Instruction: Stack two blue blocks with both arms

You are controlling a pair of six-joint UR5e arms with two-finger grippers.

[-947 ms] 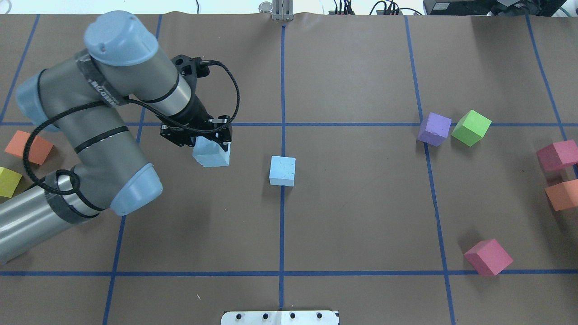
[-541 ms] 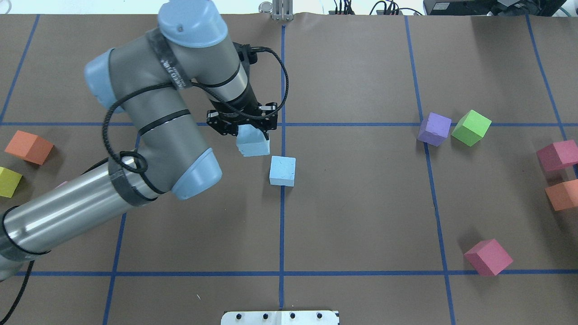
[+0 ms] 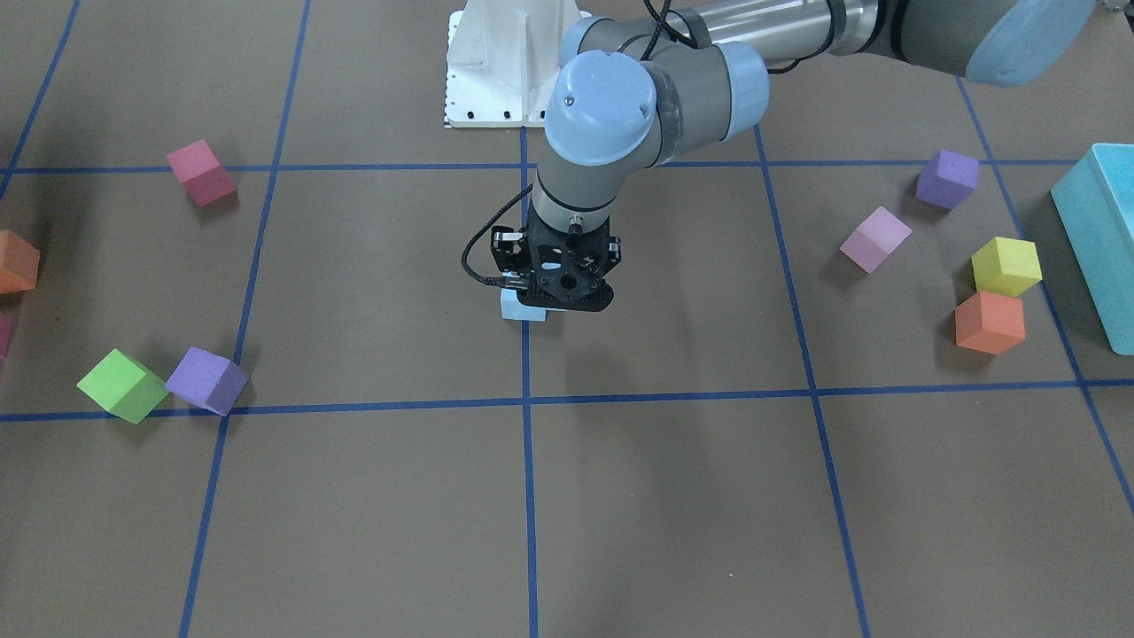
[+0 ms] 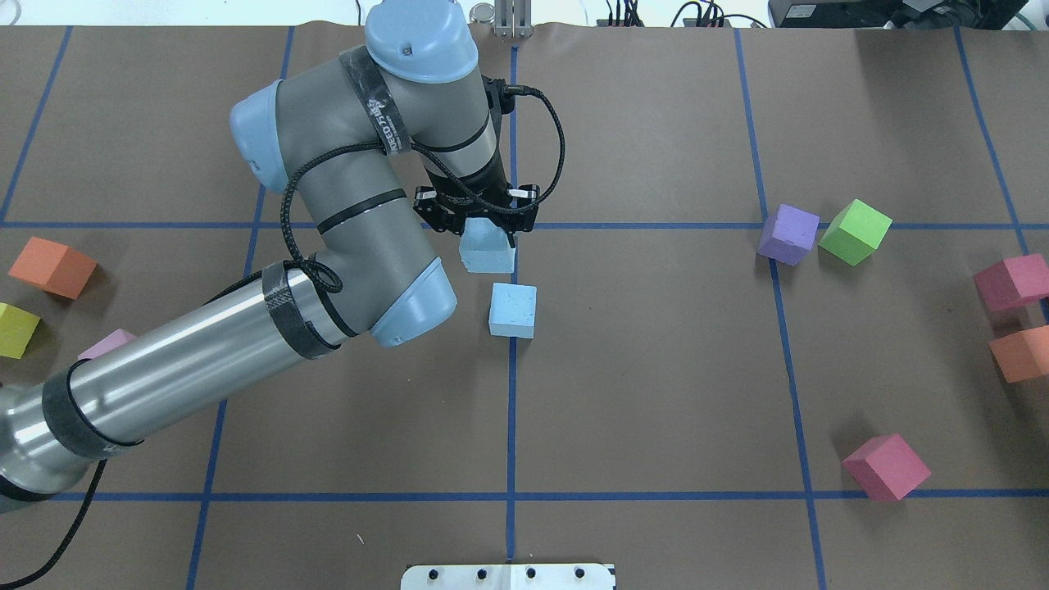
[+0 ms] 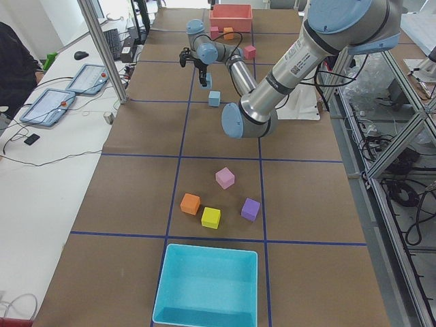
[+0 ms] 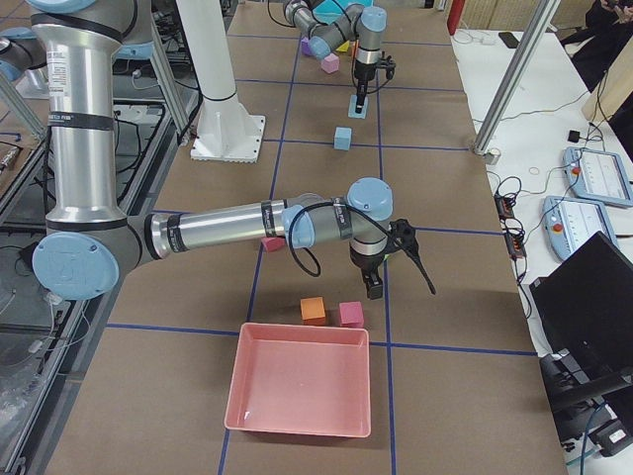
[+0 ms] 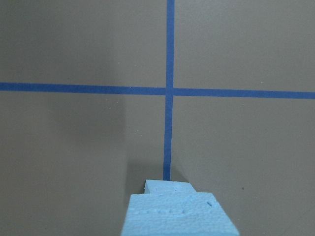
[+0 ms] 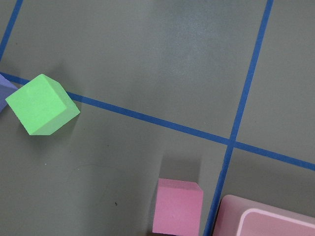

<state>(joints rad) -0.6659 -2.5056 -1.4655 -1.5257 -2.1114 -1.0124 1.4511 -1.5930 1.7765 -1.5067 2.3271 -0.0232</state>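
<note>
My left gripper [image 4: 487, 223] is shut on one blue block [image 4: 487, 251] and holds it above the table. It hangs just beyond the second blue block [image 4: 513, 310], a little to that block's left. The second block lies on the centre tape line. In the left wrist view the held block [image 7: 177, 216] fills the bottom edge and the second block [image 7: 167, 186] peeks out behind it. In the front-facing view the left gripper [image 3: 560, 299] covers most of the held block and part of the second. My right gripper [image 6: 374, 289] shows clearly only in the exterior right view, over the table's right end, and I cannot tell its state.
A purple cube [image 4: 788, 233], a green cube [image 4: 855, 232], two pink cubes [image 4: 887, 467] and an orange cube [image 4: 1020, 354] lie to the right. Orange [image 4: 52, 267], yellow [image 4: 16, 329] and light pink cubes lie to the left. A teal box [image 3: 1099, 239] and a pink tray [image 6: 302, 391] stand at the table ends.
My left arm has swung right and away from the robot, carrying the blue block from left of the second block to just beyond it. The second block has not moved.
</note>
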